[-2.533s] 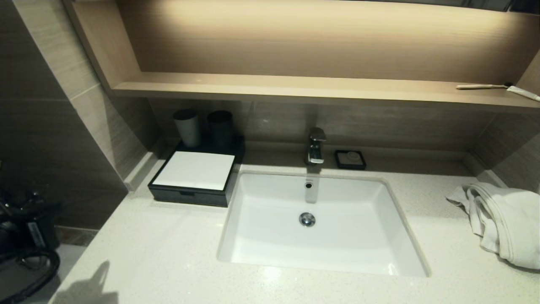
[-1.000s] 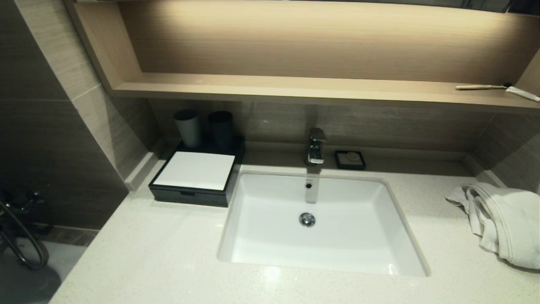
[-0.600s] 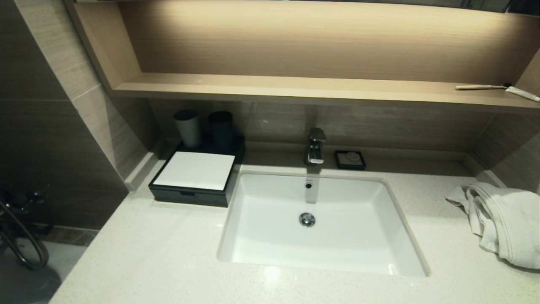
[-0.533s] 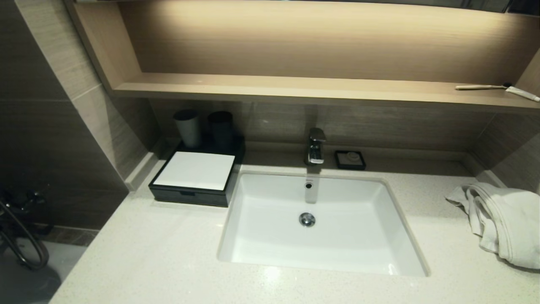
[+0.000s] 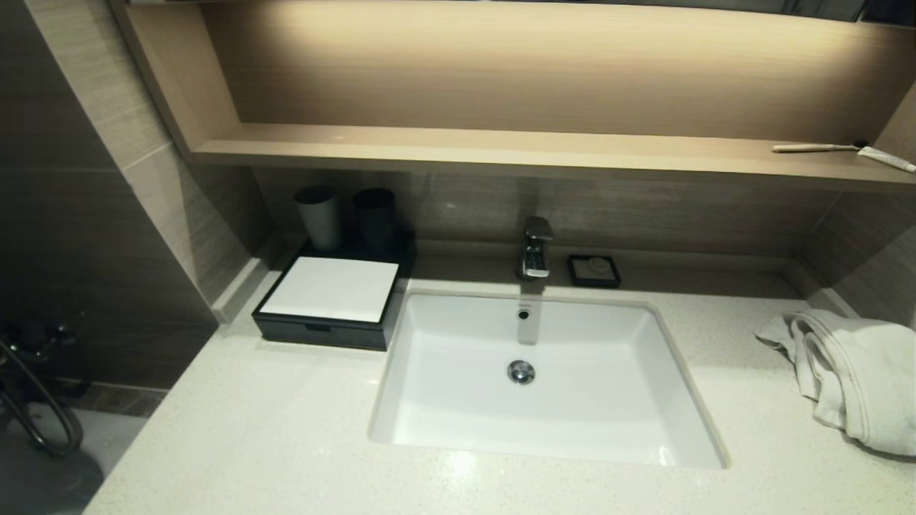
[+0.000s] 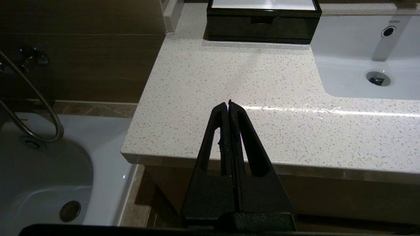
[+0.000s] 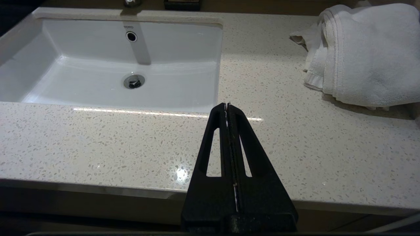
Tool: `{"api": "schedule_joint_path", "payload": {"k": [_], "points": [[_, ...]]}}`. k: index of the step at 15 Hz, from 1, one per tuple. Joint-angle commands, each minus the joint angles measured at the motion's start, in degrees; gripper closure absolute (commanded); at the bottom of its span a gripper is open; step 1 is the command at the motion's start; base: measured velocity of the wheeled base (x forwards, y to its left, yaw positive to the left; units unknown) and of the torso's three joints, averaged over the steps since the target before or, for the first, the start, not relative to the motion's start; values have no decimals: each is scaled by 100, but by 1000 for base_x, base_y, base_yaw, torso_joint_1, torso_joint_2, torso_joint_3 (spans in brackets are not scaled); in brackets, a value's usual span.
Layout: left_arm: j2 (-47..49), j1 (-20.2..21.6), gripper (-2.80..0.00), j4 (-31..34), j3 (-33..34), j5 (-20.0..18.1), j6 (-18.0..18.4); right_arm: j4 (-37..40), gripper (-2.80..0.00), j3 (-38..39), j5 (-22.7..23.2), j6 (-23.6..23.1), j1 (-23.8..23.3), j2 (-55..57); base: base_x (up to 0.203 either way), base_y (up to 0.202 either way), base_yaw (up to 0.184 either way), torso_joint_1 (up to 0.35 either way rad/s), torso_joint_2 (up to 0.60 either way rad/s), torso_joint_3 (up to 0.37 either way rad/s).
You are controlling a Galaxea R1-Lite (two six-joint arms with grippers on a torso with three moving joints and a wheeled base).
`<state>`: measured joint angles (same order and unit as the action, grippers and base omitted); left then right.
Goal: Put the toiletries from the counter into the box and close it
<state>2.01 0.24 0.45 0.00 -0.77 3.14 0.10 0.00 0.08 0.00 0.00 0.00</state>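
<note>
The box [image 5: 330, 299], black with a white top panel, stands at the back left of the counter [image 5: 272, 422] with its drawer front flush; the left wrist view shows the box [image 6: 262, 19] too. No toiletries show anywhere on the counter. My left gripper [image 6: 228, 102] is shut and empty, hanging before the counter's front left corner. My right gripper [image 7: 227, 105] is shut and empty, held over the counter's front edge to the right of the sink [image 7: 108, 65]. Neither gripper appears in the head view.
Two dark cups [image 5: 347, 214] stand behind the box. A tap [image 5: 535, 247] and a small black soap dish [image 5: 594, 270] sit behind the sink [image 5: 544, 379]. A white towel [image 5: 851, 375] lies at the right. A toothbrush and tube [image 5: 844, 150] lie on the wooden shelf. A bathtub [image 6: 49, 170] lies left of the counter.
The dark arm seen at the lower left of the head view 2.5 s ago has dropped out of that view. Over the last second nothing has moved.
</note>
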Motion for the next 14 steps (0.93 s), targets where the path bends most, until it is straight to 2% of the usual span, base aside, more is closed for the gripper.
{"api": "schedule_joint_path", "payload": {"k": [1, 14], "points": [[2, 2, 0, -10, 0, -2, -16, -1, 0, 0, 1, 0, 0, 0, 0, 0, 0, 0, 0, 0], [2, 1, 0, -10, 0, -2, -24, -1, 0, 0, 10, -9, 0, 0, 0, 0, 0, 0, 0, 0]]}}
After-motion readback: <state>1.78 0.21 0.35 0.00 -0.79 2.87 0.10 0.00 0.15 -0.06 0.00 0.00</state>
